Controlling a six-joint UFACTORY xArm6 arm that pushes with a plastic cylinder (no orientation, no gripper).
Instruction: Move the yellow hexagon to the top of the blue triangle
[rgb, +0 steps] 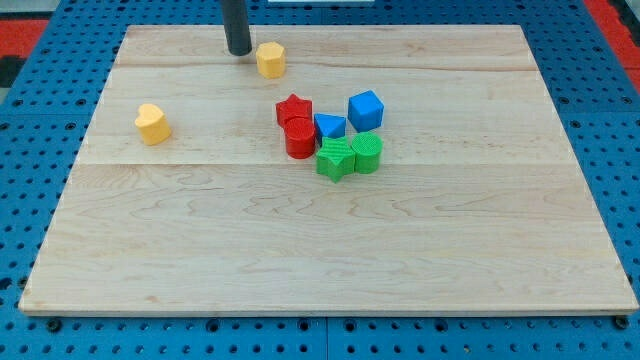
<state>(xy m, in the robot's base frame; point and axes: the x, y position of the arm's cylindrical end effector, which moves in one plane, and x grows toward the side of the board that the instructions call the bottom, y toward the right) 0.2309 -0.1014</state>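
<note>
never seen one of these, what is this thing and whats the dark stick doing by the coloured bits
It is a robot arm ending in a plain dark rod, with no claw; nothing is held. One camera looks down at a wooden board. My tip rests near the view's top, just left of the yellow hexagon. It pushes blocks by sliding. Mid-board sits a cluster: blue triangle, blue cube, red star, red cylinder, green star, green cylinder. Another yellow block lies at the left.
</note>
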